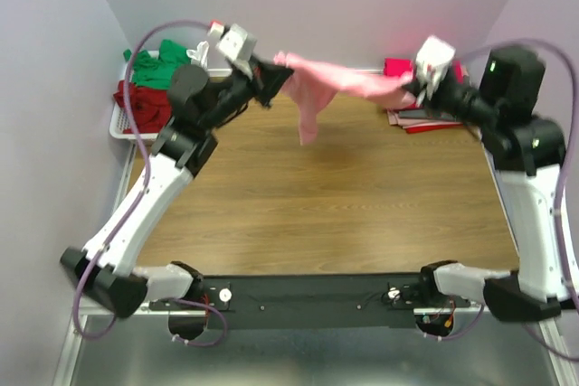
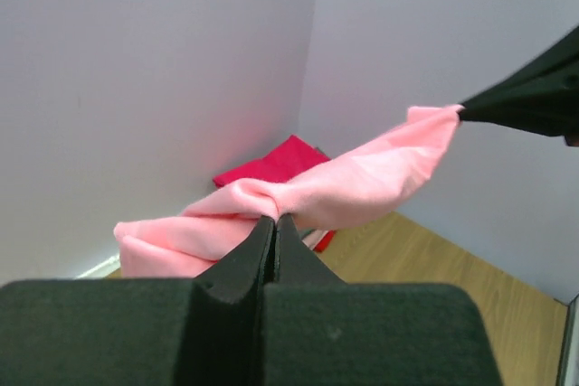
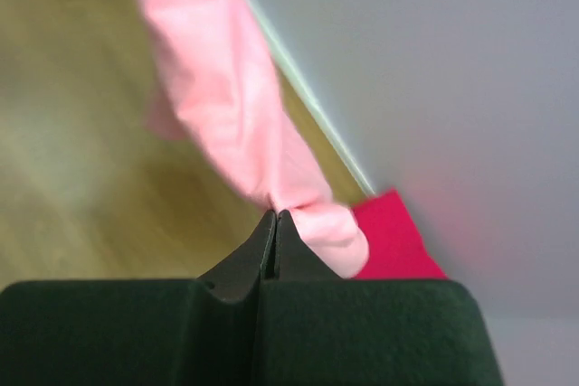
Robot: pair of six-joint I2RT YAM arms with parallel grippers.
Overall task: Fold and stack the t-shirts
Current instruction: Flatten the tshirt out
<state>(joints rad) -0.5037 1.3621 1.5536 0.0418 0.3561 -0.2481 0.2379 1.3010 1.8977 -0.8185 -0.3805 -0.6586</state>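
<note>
Top: one pink shirt, twisted, hangs stretched above the far side of the table between left gripper and right gripper, both clamped on its ends. One basket holds a green shirt and a dark red shirt. One magenta pile lies far right.
Left wrist: jaws pinch bunched pink cloth.
Right wrist: likewise.
</note>
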